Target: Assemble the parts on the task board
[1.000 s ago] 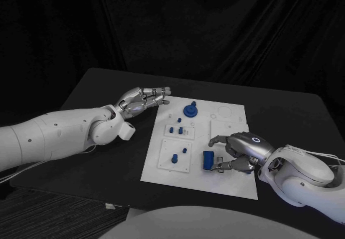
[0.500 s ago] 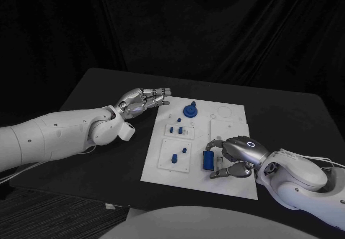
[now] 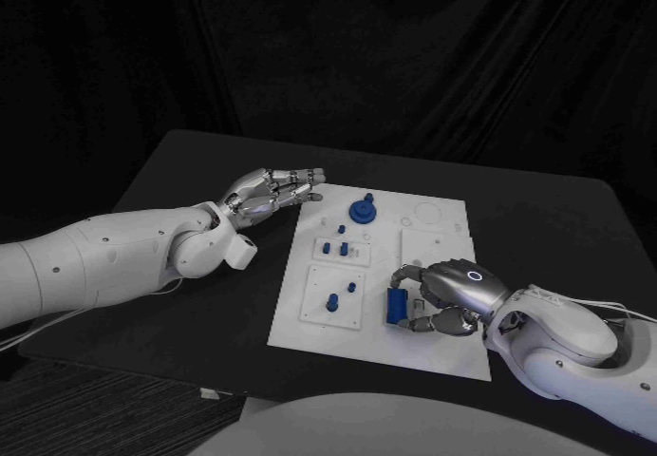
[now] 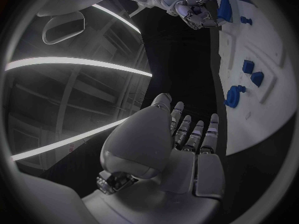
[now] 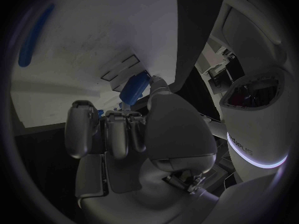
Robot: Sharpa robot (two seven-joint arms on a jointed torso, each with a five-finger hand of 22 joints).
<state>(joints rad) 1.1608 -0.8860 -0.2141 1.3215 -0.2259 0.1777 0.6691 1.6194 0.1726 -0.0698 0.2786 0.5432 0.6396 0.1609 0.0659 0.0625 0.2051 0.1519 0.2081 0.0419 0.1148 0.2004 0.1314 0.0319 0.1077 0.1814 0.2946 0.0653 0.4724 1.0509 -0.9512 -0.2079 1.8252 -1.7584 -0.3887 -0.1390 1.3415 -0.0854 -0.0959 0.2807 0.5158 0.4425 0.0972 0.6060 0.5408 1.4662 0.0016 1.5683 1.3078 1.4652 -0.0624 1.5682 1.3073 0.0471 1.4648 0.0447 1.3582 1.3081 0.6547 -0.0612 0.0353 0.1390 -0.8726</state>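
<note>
The white task board [image 3: 441,352] lies in the middle of the black table. A long blue block [image 3: 396,306] lies on its near right part. My right hand [image 3: 446,293] is over it, one finger arched at the block's far end and the thumb at its near end; the right wrist view shows the thumb tip against the block [image 5: 134,90]. My left hand [image 3: 272,191] hovers off the board's far left corner with nothing in it, its fingers [image 4: 194,133] stretched side by side. A round blue knob part [image 3: 363,209] stands at the far end.
Small blue pegs [image 3: 337,249] stand in a raised plate mid-board, and two more [image 3: 333,303] in the near-left plate. Bare black table [image 3: 541,214] spreads to the right of the board. My left forearm [image 3: 123,256] lies along the left side.
My right hand has shifted only slightly at the blue block, thumb and finger now at its ends. The block and my left hand have stayed where they were.
</note>
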